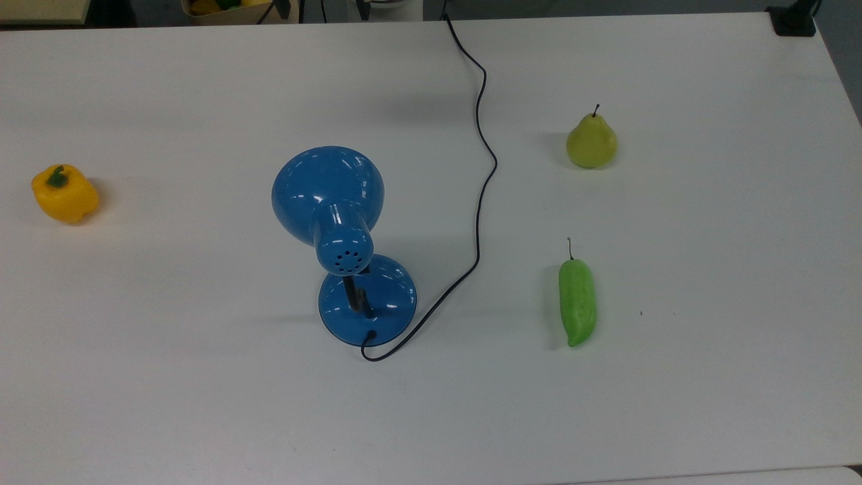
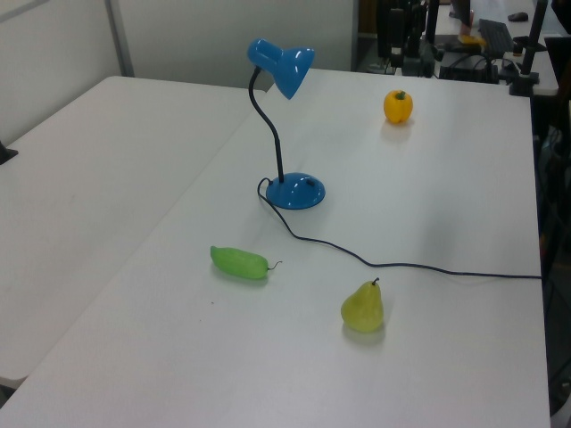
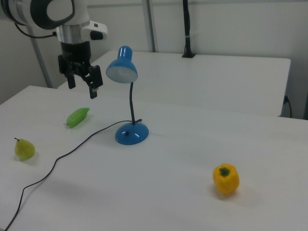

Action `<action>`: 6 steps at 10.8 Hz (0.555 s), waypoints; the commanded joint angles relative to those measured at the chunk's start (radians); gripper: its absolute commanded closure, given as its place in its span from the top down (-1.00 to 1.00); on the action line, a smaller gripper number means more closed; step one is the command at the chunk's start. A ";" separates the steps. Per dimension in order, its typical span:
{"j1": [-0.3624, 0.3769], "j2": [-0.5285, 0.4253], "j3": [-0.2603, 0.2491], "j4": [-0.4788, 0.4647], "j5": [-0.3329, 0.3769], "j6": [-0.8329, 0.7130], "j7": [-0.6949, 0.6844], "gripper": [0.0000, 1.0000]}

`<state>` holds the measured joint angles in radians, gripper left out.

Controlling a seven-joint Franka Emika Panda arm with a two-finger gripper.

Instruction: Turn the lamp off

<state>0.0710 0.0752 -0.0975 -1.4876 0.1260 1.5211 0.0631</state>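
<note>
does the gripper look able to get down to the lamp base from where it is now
Probably yes: the gripper hangs open above the table, apart from the lamp, with bare tabletop around the base; the shade overhangs one side.

Robot arm (image 3: 50, 14): glossy white rounded housing with a large dark grey circular joint cap on the side; a grey metallic ring below it; a small white block with a dark mark projecting from the wrist. A thin black cable runs along the casing at the right view's left. Gripper (image 3: 83, 84): black angular body beneath the wrist, two black fingers (image 3: 94, 86) with a gap between them
</note>
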 commanded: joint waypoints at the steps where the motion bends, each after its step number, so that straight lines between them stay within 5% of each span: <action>1: -0.006 -0.058 0.022 0.003 0.010 -0.067 0.084 1.00; 4: -0.010 -0.080 0.045 -0.017 0.003 -0.096 0.087 1.00; 6: -0.107 -0.118 0.163 -0.072 0.003 -0.022 0.072 1.00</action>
<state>0.0608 0.0154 -0.0532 -1.4797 0.1260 1.4354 0.1278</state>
